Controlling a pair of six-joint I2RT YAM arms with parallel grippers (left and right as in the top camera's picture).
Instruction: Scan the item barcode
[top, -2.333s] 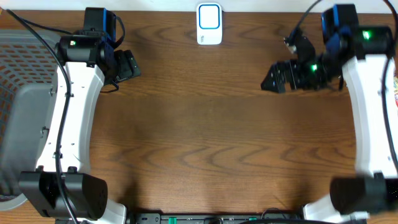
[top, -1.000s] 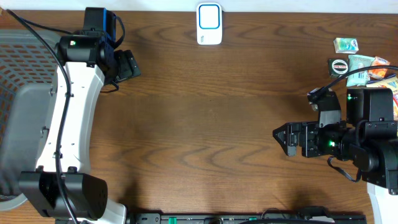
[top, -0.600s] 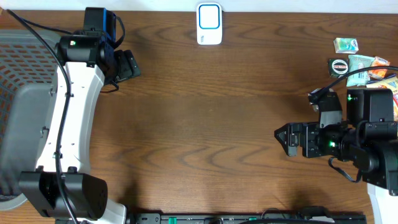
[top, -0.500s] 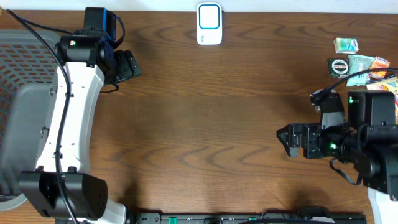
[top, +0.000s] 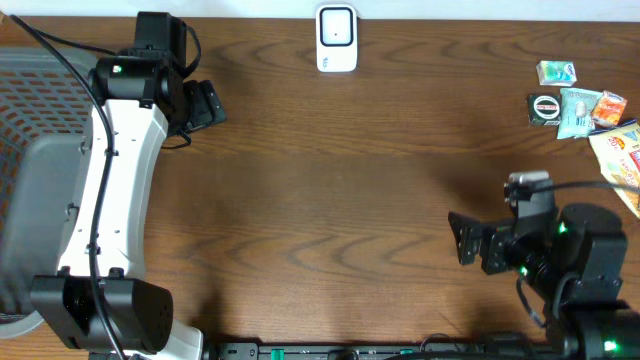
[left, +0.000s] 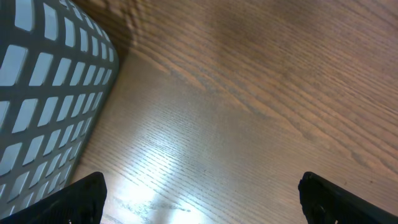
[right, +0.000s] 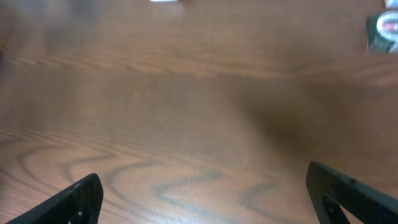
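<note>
The white barcode scanner (top: 336, 38) stands at the far middle edge of the table. Several small items lie at the far right: a green box (top: 556, 72), a dark square box, a pale packet (top: 580, 110) and a snack bag (top: 622, 158). My right gripper (top: 462, 238) hangs open at the near right, pointing left, well short of the items. Its wrist view shows bare wood between the fingertips (right: 74, 202), with the dark box at the top right. My left gripper (top: 208, 104) is open at the far left, over bare wood (left: 205, 124).
A grey mesh basket (top: 30, 120) fills the left edge of the table; its wall (left: 43, 93) stands close to my left gripper. Dark wooden tabletop (top: 330, 200) lies between the two arms.
My right arm has swung from the far right to the near right and drawn back towards the front edge, uncovering the items at the far right. The left arm has not moved.
</note>
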